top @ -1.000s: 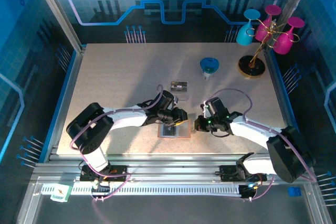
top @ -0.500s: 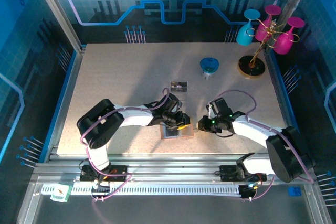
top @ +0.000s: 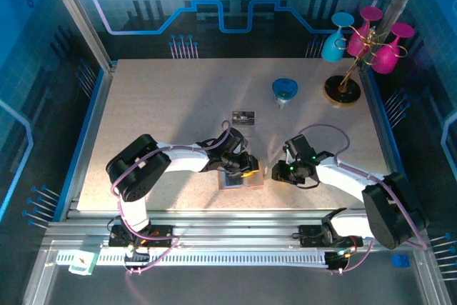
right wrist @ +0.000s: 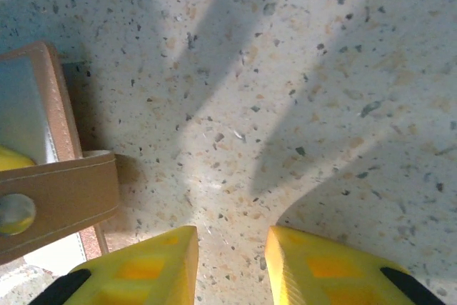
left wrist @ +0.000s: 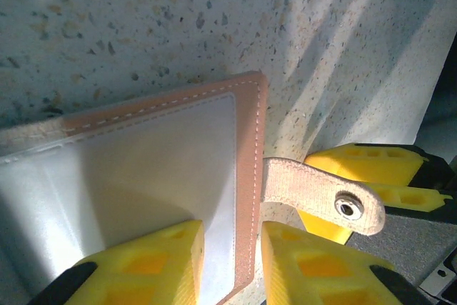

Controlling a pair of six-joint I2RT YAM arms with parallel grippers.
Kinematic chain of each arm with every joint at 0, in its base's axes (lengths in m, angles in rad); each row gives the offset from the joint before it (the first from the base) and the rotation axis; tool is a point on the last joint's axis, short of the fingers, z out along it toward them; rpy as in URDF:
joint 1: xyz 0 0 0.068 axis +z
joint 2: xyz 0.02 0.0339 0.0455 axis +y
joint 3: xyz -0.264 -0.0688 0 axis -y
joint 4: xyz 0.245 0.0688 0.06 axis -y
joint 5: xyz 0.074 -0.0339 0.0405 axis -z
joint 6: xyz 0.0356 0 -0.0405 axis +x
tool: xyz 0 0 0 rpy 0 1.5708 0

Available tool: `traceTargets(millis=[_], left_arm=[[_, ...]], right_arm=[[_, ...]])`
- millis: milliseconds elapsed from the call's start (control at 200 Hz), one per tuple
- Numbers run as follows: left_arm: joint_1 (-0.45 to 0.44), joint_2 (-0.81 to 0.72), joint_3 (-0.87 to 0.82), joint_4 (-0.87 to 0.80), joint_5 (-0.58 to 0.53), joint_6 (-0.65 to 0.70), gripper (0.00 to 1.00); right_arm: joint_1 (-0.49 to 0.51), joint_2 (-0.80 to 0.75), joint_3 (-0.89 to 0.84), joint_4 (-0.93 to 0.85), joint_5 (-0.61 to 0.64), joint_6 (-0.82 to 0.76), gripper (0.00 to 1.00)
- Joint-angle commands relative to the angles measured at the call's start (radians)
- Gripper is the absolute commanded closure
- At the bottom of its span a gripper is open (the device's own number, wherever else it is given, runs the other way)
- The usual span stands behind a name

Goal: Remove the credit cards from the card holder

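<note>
The card holder (top: 239, 180) lies open on the table, pale inside (left wrist: 143, 162) with a brown rim. Its snap strap (left wrist: 314, 194) sticks out to the right. My left gripper (left wrist: 232, 237) is low over the holder's right edge, jaws partly open. One finger is over the pale lining, the other is off the rim, and neither clamps the rim. My right gripper (right wrist: 232, 244) stands open over bare table just right of the strap (right wrist: 57, 198), nothing between its fingers. One dark credit card (top: 243, 116) lies on the table behind the holder. Cards inside the holder are hidden.
A blue cup (top: 286, 91) lies at the back right. Beside it, in the far right corner, a stand (top: 343, 91) holds cyan and magenta glasses. The two grippers (top: 257, 172) are close together at the holder's right edge.
My right gripper has opened and shifted slightly nearer, beside the strap. The left gripper has barely moved and is still at the holder's right edge.
</note>
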Motion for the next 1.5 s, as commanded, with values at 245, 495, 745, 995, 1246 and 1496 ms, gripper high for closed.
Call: traceTargets(millis=[245, 495, 745, 995, 1246, 1496], left_arm=[[-0.005, -0.028, -0.011, -0.027, 0.004, 0.004, 0.73], [0.013, -0.148, -0.018, -0.110, -0.055, 0.043, 0.72], [0.072, -0.273, -0.094, -0.158, -0.086, 0.063, 0.72], [0.135, -0.375, -0.219, -0.174, -0.098, 0.065, 0.75], [0.144, -0.388, -0.289, -0.137, -0.096, 0.039, 0.77], [0.143, -0.369, -0.289, -0.116, -0.090, 0.031, 0.77]], right_arm=[[-0.001, -0.142, 0.068, -0.090, -0.062, 0.036, 0.73], [0.056, -0.120, 0.176, -0.113, -0.134, 0.037, 0.74], [0.146, -0.007, 0.284, -0.088, -0.147, 0.046, 0.75], [0.211, 0.179, 0.403, -0.063, -0.201, 0.035, 0.77], [0.223, 0.359, 0.480, -0.034, -0.282, -0.014, 0.78], [0.176, 0.428, 0.438, -0.033, -0.243, -0.050, 0.80]])
